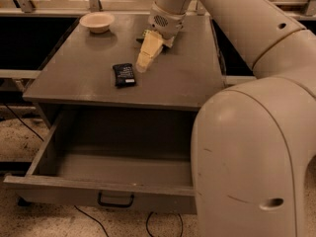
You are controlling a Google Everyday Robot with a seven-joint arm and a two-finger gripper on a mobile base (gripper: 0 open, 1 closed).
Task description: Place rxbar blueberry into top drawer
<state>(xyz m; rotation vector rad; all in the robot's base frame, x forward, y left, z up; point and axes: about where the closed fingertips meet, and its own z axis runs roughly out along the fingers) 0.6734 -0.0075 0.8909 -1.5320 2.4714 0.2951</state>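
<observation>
The rxbar blueberry (124, 74), a small dark flat bar, lies on the grey cabinet top (182, 78), left of centre. My gripper (143, 67) hangs from the arm just to the right of the bar, with its pale fingers (148, 53) pointing down and left, tips close to the bar's right edge. It holds nothing that I can see. The top drawer (106, 191) is pulled wide open below, its inside bare, with a dark handle (115, 200) on its front panel.
A small pale bowl (97, 21) stands at the back left of the cabinet top. A bit of a green bag (143, 35) shows behind the gripper. My arm's large white body (252, 157) fills the right side and hides the drawer's right end. Cables lie on the floor.
</observation>
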